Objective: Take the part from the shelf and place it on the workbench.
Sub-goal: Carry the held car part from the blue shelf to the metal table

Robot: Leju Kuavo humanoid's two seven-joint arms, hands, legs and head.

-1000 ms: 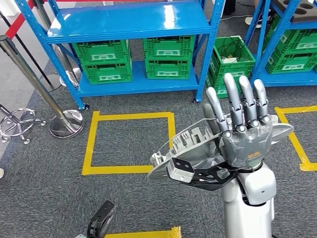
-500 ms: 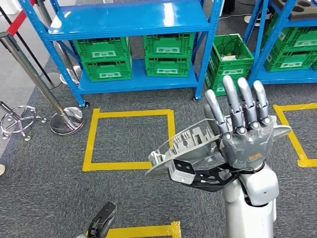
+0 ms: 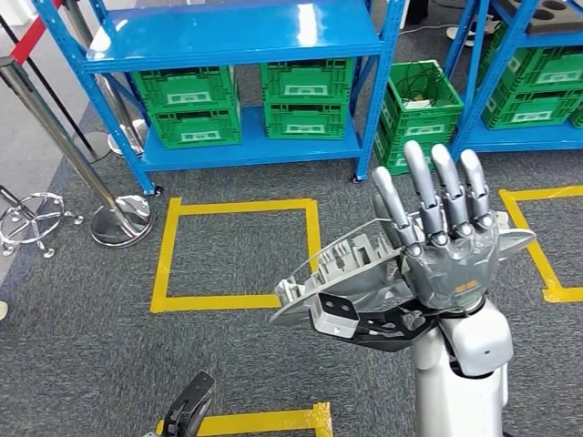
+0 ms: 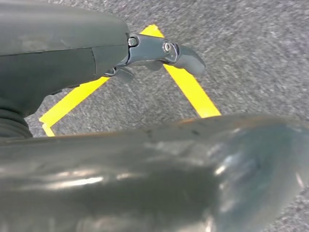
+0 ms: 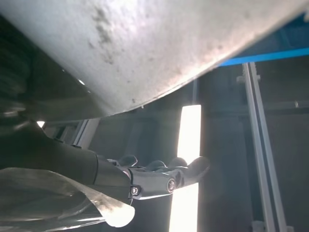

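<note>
Part [image 3: 351,273]: one grey moulded plastic piece, lying roughly flat across the lower right of the head view, carried on the right hand [image 3: 450,259]. The hand sits under and behind it, palm turned up, fingers [image 3: 419,191] extended upward and slightly apart; whether the thumb clamps the piece cannot be told. The right wrist view shows the part's pale underside [image 5: 153,43] close overhead.

Left hand [image 3: 189,410]: low at the bottom edge, left of centre, dark fingers [image 4: 175,50] drawn together and holding nothing.

Surroundings counted in the head view: one blue shelf [image 3: 233,41] at upper centre, four green crates [image 3: 192,109] on its lower level, two further green crates stacked on the carpet beside it; one complete yellow tape square [image 3: 168,255] at centre left; two chrome stanchion bases [image 3: 122,223] at left.
</note>
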